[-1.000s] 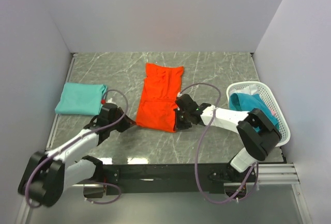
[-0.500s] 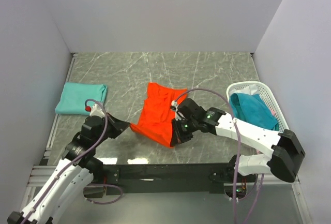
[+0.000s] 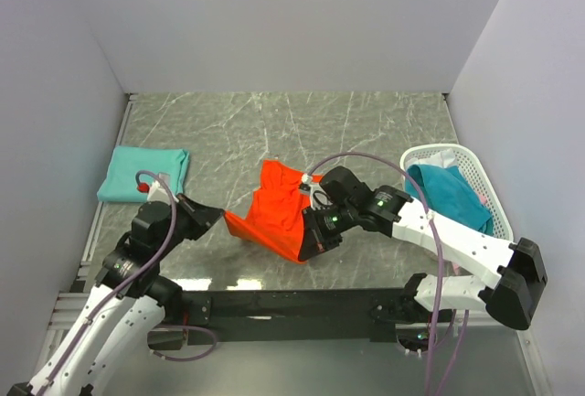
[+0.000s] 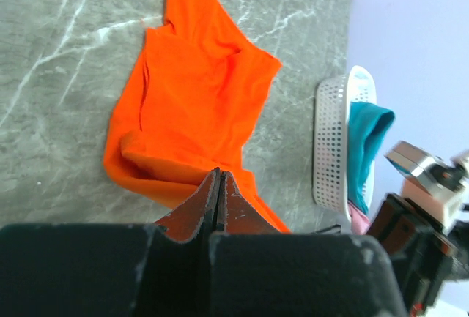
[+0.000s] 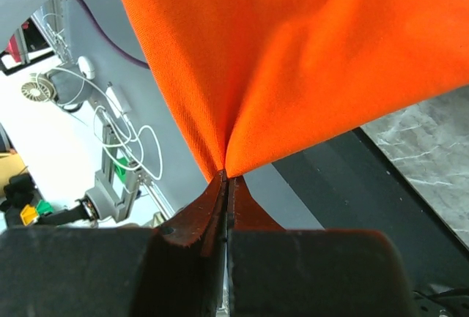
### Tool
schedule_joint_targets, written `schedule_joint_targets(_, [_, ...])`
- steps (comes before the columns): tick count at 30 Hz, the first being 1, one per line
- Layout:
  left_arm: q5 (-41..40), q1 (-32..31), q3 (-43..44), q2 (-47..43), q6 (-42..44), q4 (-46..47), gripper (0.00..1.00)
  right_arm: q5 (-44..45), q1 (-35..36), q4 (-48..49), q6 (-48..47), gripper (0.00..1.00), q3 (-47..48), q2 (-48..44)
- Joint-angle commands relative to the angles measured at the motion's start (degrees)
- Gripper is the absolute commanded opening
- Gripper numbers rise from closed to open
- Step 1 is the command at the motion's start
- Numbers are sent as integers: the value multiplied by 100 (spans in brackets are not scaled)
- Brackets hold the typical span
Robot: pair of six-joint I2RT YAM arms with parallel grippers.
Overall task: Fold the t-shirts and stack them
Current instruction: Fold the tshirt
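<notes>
Left gripper (image 3: 214, 218) pinched tight on orange t-shirt (image 3: 277, 211) corner, right gripper (image 3: 308, 243) clamped on the other. Cloth stretched between both jaws; hem beyond them seems to rest on table (image 3: 366, 131).

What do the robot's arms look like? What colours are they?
Both the left arm and right arm are white tubes with chunky black joints. A thin purple-grey cable loops along each. The left gripper and right gripper have black, pointed fingers.
</notes>
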Motion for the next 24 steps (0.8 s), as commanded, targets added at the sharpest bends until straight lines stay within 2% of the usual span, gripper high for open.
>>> schedule_joint_targets(1, [-506,34,309,302,74,325,1,-241,-99,-415,-137,0,256,-145])
schedule_joint_targets(13, [-752,34,714,1673,267,1194,1,-636,-1320,-125,-488,0,326,74])
schedule_joint_targets(24, [-963,34,1250,3105,513,1863,1,-347,-2190,226,-638,0,766,557])
